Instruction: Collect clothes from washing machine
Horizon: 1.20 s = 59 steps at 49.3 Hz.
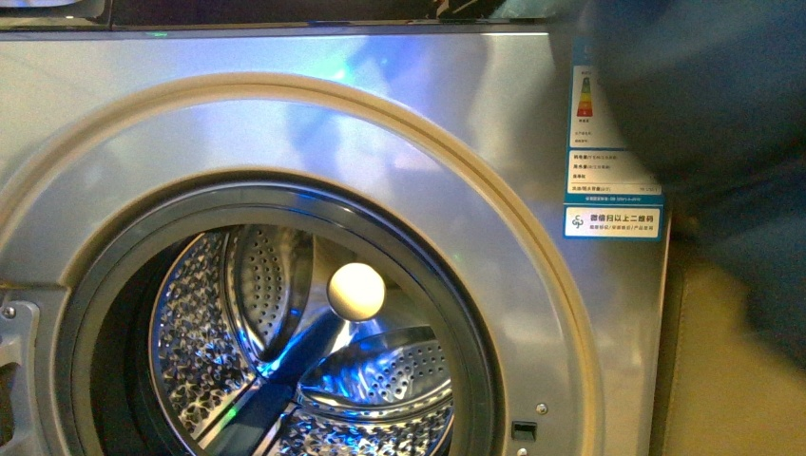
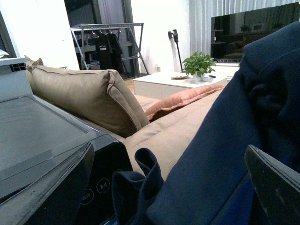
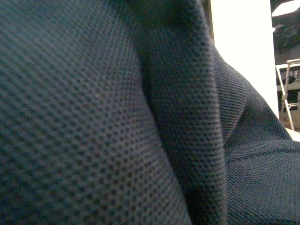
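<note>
Fabric fills most of the right wrist view: the clothes (image 3: 117, 117), a dark navy mesh-knit garment, lie right against that camera, so the right gripper's jaws are hidden and I cannot tell whether they grip it. Judging by how the cloth hangs high beside the washing machine (image 1: 494, 123) rather than in it, that arm is probably what carries it. The left gripper (image 2: 168, 149) has its fingers (image 2: 276, 187) spread wide, with a fold of the garment drooping between them (nothing pinched, as far as shows). It looks posted to steady or catch the limp cloth. Just beyond it is the machine's black control panel (image 2: 101, 185). The steel drum (image 1: 285, 361) stands open and shows no cloth inside, so the collecting seems nearly done. Further off come a tan sofa cushion (image 2: 84, 93), an orange cushion (image 2: 183, 101), a white coffee table (image 2: 159, 83) with a potted plant (image 2: 199, 65), then a clothes rack (image 2: 108, 42) against the white wall.
</note>
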Each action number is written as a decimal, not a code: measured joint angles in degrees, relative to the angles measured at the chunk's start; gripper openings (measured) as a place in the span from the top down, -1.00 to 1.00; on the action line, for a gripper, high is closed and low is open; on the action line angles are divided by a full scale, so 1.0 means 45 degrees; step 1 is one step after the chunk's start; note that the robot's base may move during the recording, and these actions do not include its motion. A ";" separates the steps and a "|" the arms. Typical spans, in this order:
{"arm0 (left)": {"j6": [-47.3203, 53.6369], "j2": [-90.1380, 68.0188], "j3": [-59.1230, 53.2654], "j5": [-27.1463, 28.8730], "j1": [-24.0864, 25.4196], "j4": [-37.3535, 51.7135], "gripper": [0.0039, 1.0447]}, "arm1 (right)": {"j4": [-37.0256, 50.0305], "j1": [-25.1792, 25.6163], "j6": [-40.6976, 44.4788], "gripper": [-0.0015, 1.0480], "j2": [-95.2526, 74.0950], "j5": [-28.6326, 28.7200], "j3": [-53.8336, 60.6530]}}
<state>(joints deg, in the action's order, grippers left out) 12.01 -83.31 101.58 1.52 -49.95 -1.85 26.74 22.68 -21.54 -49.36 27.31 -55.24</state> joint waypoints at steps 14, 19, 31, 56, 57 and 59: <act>0.0000 0.0005 0.0000 0.0000 0.0000 0.0000 -0.88 | 0.1156 0.5484 -0.2545 0.83 -0.0583 0.3570 -0.0209; 0.0000 0.0005 0.0000 0.0000 0.0000 0.0000 -0.88 | 0.1243 0.6683 -0.2710 0.83 -0.0850 0.4313 0.0083; 0.0000 0.0010 0.0000 0.0000 0.0000 0.0000 -0.88 | 0.0340 0.8102 -0.1370 0.83 -0.1778 0.5270 0.1962; 0.0000 0.0010 0.0000 0.0000 0.0000 0.0000 -0.88 | -0.0636 0.7757 0.6120 0.83 -0.8728 0.2827 0.6353; 0.0000 0.0010 0.0000 0.0005 0.0000 0.0000 -0.88 | -0.0500 0.7742 0.6212 0.83 -0.8971 0.2725 0.6358; 0.0000 0.0010 0.0000 0.0000 0.0000 0.0000 -0.88 | 0.0078 0.7689 0.6523 0.83 -0.9952 0.2346 0.6358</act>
<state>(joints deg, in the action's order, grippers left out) 12.01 -83.26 101.58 1.52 -49.95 -1.85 27.09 57.28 7.81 -94.15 37.87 -26.63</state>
